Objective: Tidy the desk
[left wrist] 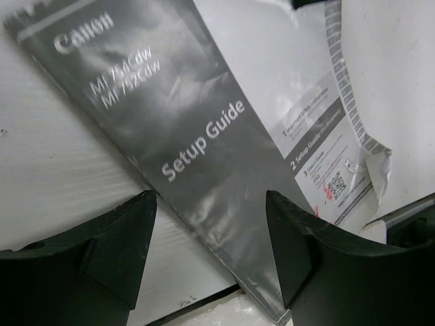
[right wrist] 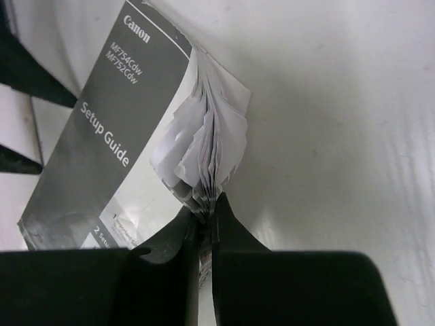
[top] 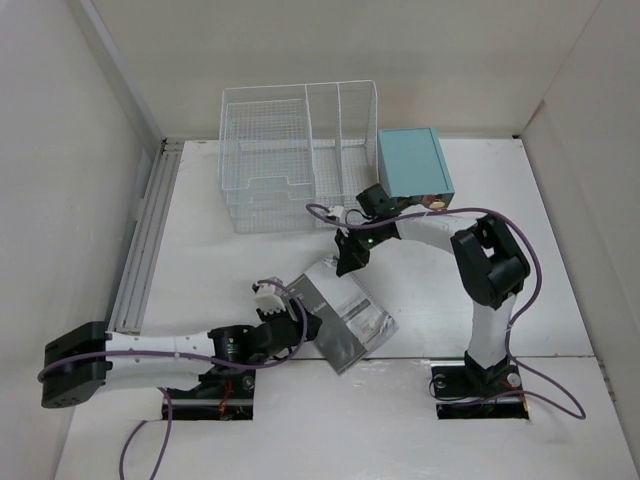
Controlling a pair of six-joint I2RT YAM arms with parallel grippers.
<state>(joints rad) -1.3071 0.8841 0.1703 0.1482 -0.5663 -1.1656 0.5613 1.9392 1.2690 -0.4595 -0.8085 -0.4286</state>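
A grey Canon Setup Guide booklet (top: 345, 318) lies on the white desk (top: 520, 290), its far corner lifted. My right gripper (top: 347, 262) is shut on that corner; in the right wrist view the fanned pages (right wrist: 207, 153) are pinched between the fingers. My left gripper (top: 298, 322) is open at the booklet's near-left edge. In the left wrist view the booklet's grey cover (left wrist: 183, 136) runs between the two black fingers (left wrist: 306, 238), near the desk's front edge.
A white wire-mesh organizer rack (top: 295, 155) stands at the back centre. A teal box (top: 413, 165) stands to its right. A metal rail (top: 140, 250) runs along the left side. White walls enclose the desk.
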